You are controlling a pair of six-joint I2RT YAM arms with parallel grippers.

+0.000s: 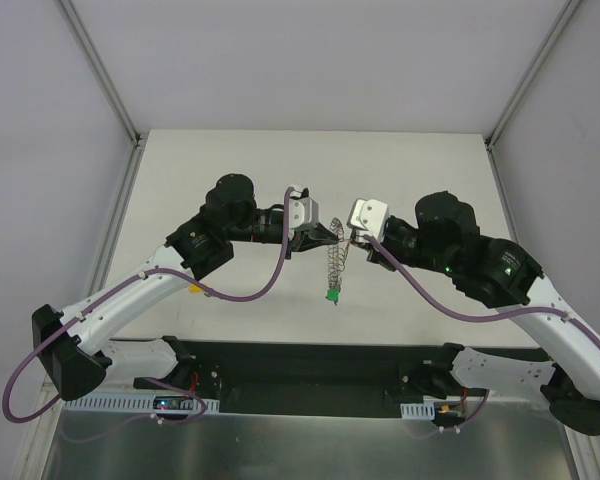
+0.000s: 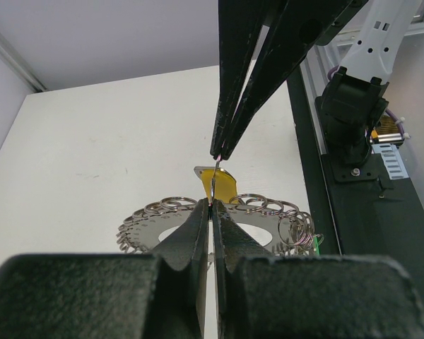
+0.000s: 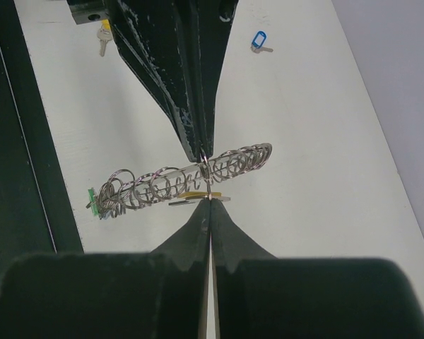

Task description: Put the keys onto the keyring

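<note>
The keyring, a flat grey disc rimmed with small split rings, hangs above the table between both grippers. My left gripper is shut on one thin ring wire at its rim. My right gripper is shut on the same wire from the opposite side, tip to tip with the left fingers. A yellow-headed key sits right at that ring, seen edge-on as the yellow key in the right wrist view. A green-headed key dangles from the keyring's low end. A blue key and another yellow key lie loose on the table.
The black base rail runs along the near edge of the white table. Grey walls close off the left, right and back. The loose yellow key lies beside the left arm's forearm.
</note>
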